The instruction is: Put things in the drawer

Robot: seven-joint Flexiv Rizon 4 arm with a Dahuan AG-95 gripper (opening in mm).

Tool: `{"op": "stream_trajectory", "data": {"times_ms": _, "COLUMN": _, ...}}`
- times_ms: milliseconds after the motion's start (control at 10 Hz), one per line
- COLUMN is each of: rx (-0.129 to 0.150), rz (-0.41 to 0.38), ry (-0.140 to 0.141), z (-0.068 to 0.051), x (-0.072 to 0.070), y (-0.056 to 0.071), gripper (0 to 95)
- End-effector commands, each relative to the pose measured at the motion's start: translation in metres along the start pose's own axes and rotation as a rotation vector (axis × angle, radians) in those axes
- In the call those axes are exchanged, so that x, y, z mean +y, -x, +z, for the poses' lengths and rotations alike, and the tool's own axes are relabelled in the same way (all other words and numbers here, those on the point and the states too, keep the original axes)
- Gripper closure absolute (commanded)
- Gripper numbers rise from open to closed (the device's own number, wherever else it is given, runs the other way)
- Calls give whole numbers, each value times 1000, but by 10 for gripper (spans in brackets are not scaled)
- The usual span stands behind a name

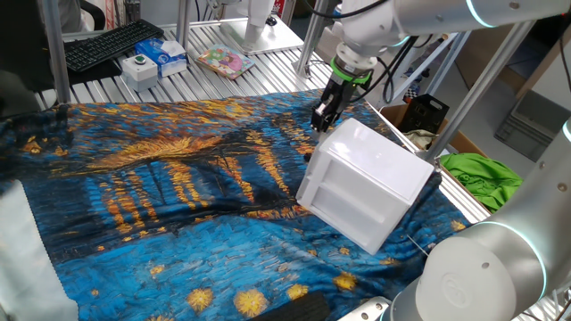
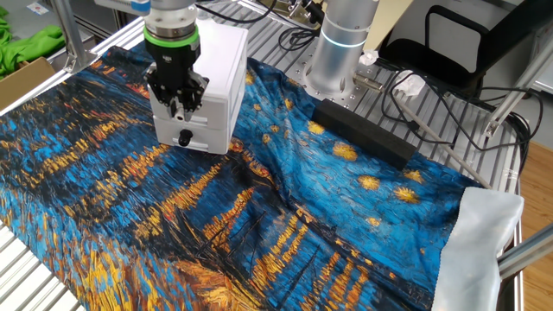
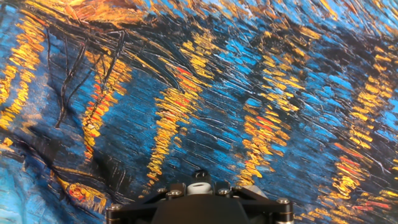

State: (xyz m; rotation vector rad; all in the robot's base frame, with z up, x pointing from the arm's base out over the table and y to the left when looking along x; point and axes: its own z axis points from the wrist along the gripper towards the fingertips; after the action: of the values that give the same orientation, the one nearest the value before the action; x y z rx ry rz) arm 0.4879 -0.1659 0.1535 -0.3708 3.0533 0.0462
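Lab bench, slatted metal top, covered by a blue-and-gold painted cloth (image 1: 178, 196); keyboard (image 1: 111, 43) and small boxes (image 1: 153, 61) seen at 11 o'clock.

One fixed view: white cabinet (image 1: 370, 183) sits at 3 o'clock on the cloth. Gripper (image 1: 321, 114) is held pointing down just off the cabinet's 11 o'clock corner, presumably lined up over the drawer side. Fingers look narrow, but open or pinching cannot be told. No block is visible.

Other fixed view: gripper (image 2: 177, 105) is seen in front of the cabinet's face, at 10 o'clock in frame. Knob (image 2: 184, 138) of a drawer front shows just below the fingers; the drawers look closed or nearly so. Whether a block is pinched cannot be told; none is seen on the cloth.

Hand view: only cloth is seen ahead, with the hand's housing at 6 o'clock. Fingertips show there around a small white piece; no drawer in frame.

Judged: block location unknown, possibly in the fingers; the drawer likely needs opening first.
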Motion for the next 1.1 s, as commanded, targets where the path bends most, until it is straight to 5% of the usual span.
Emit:
{"op": "stream_trajectory", "data": {"times_ms": 100, "rx": 1, "rz": 0, "ry": 0, "z": 1, "x": -1, "y": -1, "gripper": 950}}
{"op": "stream_trajectory", "data": {"times_ms": 1000, "rx": 3, "rz": 49, "ry": 5, "z": 1, "x": -2, "y": -3, "gripper": 950}}
{"op": "stream_trajectory", "data": {"times_ms": 1100, "rx": 7, "rz": 77, "ry": -6, "z": 1, "x": -2, "y": -3, "gripper": 380}}
